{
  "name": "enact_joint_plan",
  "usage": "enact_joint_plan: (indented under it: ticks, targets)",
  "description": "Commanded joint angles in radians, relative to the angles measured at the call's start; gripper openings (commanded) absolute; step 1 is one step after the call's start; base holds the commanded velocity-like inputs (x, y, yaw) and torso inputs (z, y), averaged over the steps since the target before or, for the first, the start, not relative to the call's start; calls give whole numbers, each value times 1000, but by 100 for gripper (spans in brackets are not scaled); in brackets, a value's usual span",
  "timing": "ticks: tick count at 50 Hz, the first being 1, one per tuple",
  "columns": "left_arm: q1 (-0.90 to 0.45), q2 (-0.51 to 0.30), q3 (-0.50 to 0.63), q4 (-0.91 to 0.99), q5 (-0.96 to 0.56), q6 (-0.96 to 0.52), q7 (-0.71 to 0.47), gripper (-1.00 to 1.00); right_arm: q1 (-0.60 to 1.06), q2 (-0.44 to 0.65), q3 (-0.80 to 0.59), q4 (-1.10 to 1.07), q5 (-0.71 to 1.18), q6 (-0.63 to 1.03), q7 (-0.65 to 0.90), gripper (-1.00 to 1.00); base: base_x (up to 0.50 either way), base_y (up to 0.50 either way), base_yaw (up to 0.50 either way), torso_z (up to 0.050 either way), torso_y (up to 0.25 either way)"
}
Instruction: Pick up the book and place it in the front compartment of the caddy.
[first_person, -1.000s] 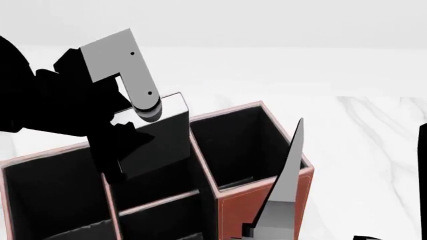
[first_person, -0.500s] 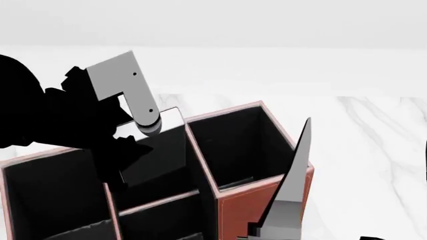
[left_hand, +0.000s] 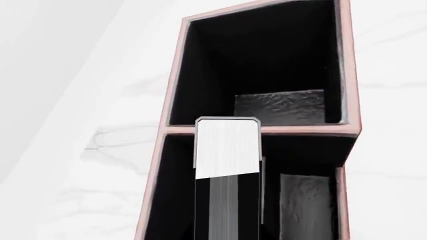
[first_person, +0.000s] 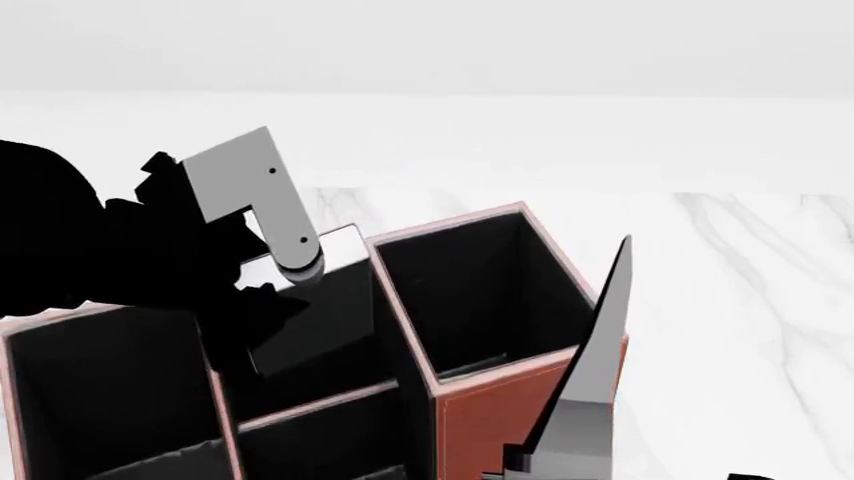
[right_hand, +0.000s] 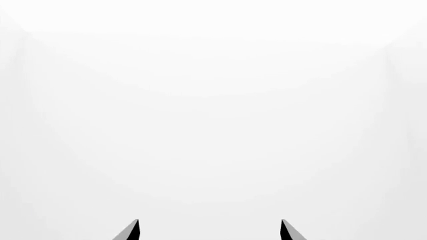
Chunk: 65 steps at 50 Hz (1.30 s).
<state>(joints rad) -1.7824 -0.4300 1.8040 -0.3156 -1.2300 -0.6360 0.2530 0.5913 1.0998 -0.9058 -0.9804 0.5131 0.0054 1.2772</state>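
While I hold the book (first_person: 320, 300) pinched in my left tool (first_person: 287, 262), its lower part is already down inside one of the caddy (first_person: 501, 405) compartments, the one at about nine o'clock of the open square compartment in the head view. Its upper corner stands just above the pale stitched rim, and the cover leans a little rather than standing plumb. From the left wrist, the white page edges (left_hand: 227, 147) sit right over the divider between two compartments, with the black-lined well dropping away below them.

I judge the book stiff and light: a thin hard slab that will not sag from a grip near one end. The cover looks smooth and glossy, so it could slide through the pads if I slacken too early. I take the flat faces near the top edge as the right place to hold, as that keeps my tool clear of the rims while the book goes down. Narrow walls could catch a tilted corner, so I would want it square before letting go.

My right tool (right_hand: 208, 231) is spread and pinches nothing; only its two tips show against blank white in its own view. In the head view one long grey finger (first_person: 594, 360) stands at about four o'clock of the caddy, above the marble counter (first_person: 747, 290).
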Motion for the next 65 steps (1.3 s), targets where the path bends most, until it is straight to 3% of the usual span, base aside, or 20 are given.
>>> enact_joint_plan:
  ticks: [1, 65]
  targets:
    - [32, 34, -46, -44, 58, 53, 3, -100, -13, -17, 16, -2, -31, -10, -27, 100, 0, 0, 0, 0, 11]
    - [201, 128, -5, -301, 183, 193, 93, -100, -39, -19, 16, 39, -39, -36, -34, 100, 0, 0, 0, 0, 1]
